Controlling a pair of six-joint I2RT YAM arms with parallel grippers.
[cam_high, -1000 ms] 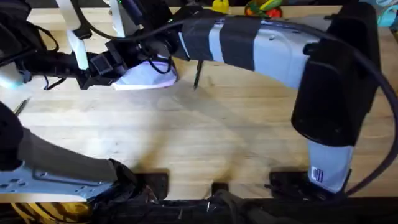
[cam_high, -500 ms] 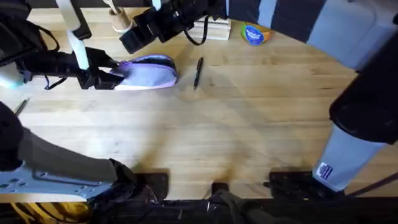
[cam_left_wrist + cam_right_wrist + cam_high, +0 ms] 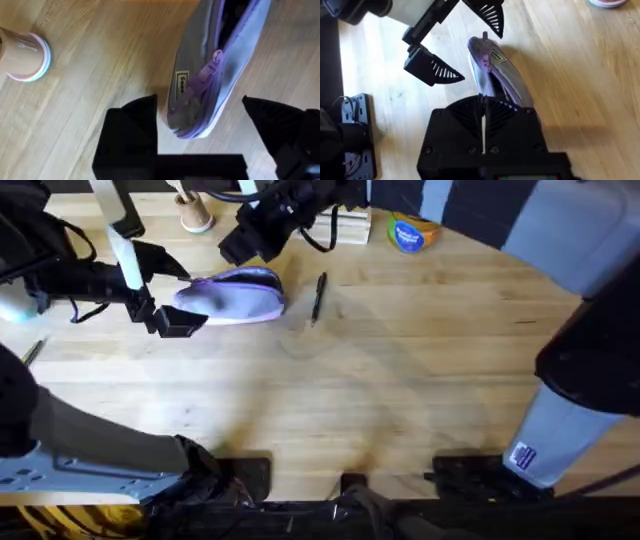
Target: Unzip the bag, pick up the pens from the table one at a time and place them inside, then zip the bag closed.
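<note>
The lavender bag point(image 3: 238, 292) lies on the table point(image 3: 330, 400) at the back left. In the left wrist view the bag point(image 3: 197, 65) shows its purple zipper pull point(image 3: 214, 57) near the end, with a dark gap along the zipper beyond it. My left gripper point(image 3: 178, 295) is open, its jaws spread on either side of the bag's left end without touching it. My right gripper point(image 3: 242, 242) hangs over the bag's far side, shut, with nothing seen in it. It hides part of the bag point(image 3: 502, 75) from the right wrist camera. One black pen point(image 3: 318, 295) lies just right of the bag.
A tan cup point(image 3: 193, 215) with pale sticks stands behind the bag, also seen as the cup point(image 3: 24, 55) beside the left gripper. A wooden block point(image 3: 348, 225) and a round yellow-and-blue object point(image 3: 408, 235) sit at the back. The near half of the table is bare wood.
My left gripper has opened and let go of the bag's left end. The right arm rose from in front of the camera, and its gripper then shifted slightly right above the bag.
</note>
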